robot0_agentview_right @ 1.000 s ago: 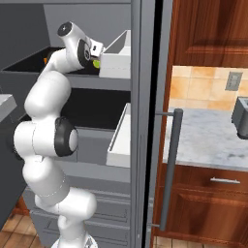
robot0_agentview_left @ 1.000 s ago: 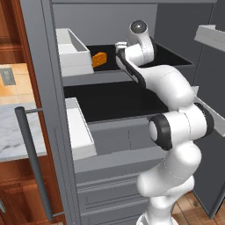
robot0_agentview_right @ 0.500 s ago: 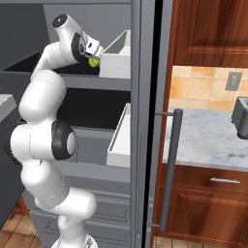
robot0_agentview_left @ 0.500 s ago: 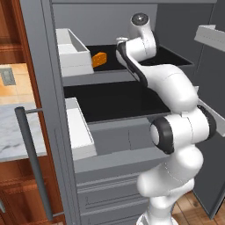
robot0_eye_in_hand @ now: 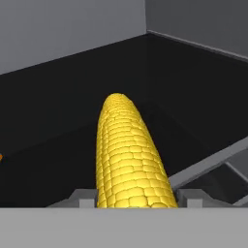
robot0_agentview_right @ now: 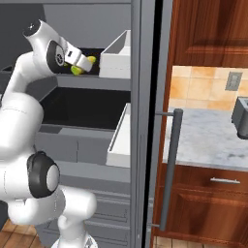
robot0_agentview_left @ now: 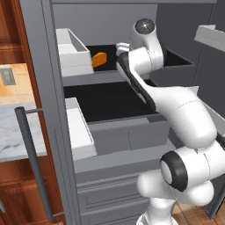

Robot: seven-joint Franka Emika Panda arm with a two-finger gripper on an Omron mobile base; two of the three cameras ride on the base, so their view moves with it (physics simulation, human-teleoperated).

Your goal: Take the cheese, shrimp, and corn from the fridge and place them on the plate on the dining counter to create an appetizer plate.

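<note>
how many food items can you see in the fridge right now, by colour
yellow: 1, the corn, sitting between the gripper fingers above the top shelf
orange: 1, the cheese, lying on the top shelf next to the white door bin
total: 2

The white arm rises from its base, folds at a dark elbow joint and reaches up and forward, its wrist bent over so the hand points ahead. The gripper (robot0_eye_in_hand: 134,201) is closed on the corn (robot0_eye_in_hand: 130,155), which runs out lengthwise from between the fingers (robot0_eye_in_hand: 83,195); how firmly the pads press seems unclear from here.
</note>
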